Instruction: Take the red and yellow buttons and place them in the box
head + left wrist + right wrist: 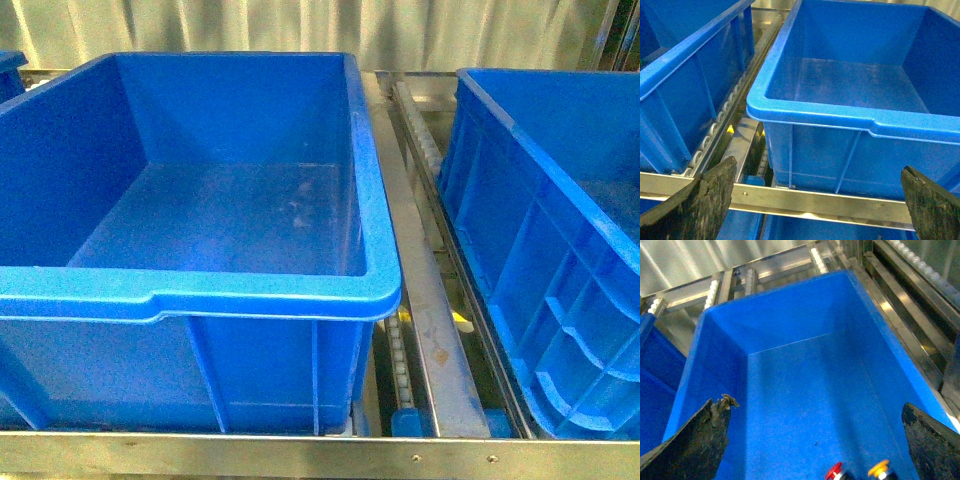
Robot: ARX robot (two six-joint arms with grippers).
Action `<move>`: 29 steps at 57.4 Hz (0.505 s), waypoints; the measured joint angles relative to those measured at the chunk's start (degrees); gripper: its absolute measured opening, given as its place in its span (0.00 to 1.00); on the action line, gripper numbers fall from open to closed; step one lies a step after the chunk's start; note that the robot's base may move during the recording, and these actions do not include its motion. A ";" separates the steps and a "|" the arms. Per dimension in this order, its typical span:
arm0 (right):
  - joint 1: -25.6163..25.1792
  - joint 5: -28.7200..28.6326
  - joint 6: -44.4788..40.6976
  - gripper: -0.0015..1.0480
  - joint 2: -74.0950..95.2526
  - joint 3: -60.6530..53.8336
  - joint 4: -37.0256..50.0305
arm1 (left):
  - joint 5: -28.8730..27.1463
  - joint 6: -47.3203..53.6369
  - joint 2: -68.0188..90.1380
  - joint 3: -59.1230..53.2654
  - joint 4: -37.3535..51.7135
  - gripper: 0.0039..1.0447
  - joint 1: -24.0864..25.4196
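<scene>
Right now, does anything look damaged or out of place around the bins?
Mostly tidy. The one oddity is the right gripper: the dark pad on one finger has a ragged, chipped tip. The middle bin sits square and empty. A red button and a yellow button lie in the right bin.

We face a metal roller rack (420,300), its steel rails and strips of small white rollers running away from us, with a flat steel crossbar (300,455) along the near edge. Directly on the rack sits a large blue bin (200,295) in the middle. Just beside it, across a gap where the rollers show, stands a second blue bin (560,250) on our right. In the left wrist view a third blue bin (685,95) rests on the rack beyond another roller strip (725,117).
</scene>
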 joint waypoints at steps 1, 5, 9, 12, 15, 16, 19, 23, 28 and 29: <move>0.48 0.26 0.02 0.93 -1.60 -0.83 -0.22 | 0.00 0.00 0.00 0.00 0.00 0.93 0.00; 3.32 2.40 -3.85 0.83 -7.91 -6.25 4.46 | 0.00 -0.02 0.00 0.00 0.00 0.93 0.00; 7.39 6.10 -6.54 0.73 -14.56 -11.69 4.61 | 0.02 0.00 0.00 0.00 0.00 0.93 0.00; 10.12 7.50 -7.91 0.65 -19.02 -16.15 5.25 | 0.00 0.00 0.00 0.00 0.00 0.93 0.00; 11.91 8.37 -8.81 0.56 -21.99 -19.74 6.36 | 0.00 -0.02 0.00 0.00 0.00 0.93 0.00; 12.35 8.85 -8.98 0.53 -22.77 -20.90 6.80 | 0.00 -0.02 0.00 0.00 0.00 0.93 0.00; 13.25 10.16 -9.29 0.45 -24.46 -23.54 7.78 | -0.04 -0.02 0.00 0.00 0.00 0.93 0.00; 14.29 11.65 -9.66 0.33 -26.12 -27.08 8.85 | -0.09 -0.02 0.00 0.00 0.00 0.93 0.00; 15.61 12.63 -9.94 0.20 -28.04 -30.64 9.70 | 0.00 0.00 0.00 0.00 0.00 0.93 0.00; 15.89 12.90 -9.97 0.16 -28.52 -31.36 9.90 | 0.00 0.00 0.00 0.00 0.00 0.93 0.00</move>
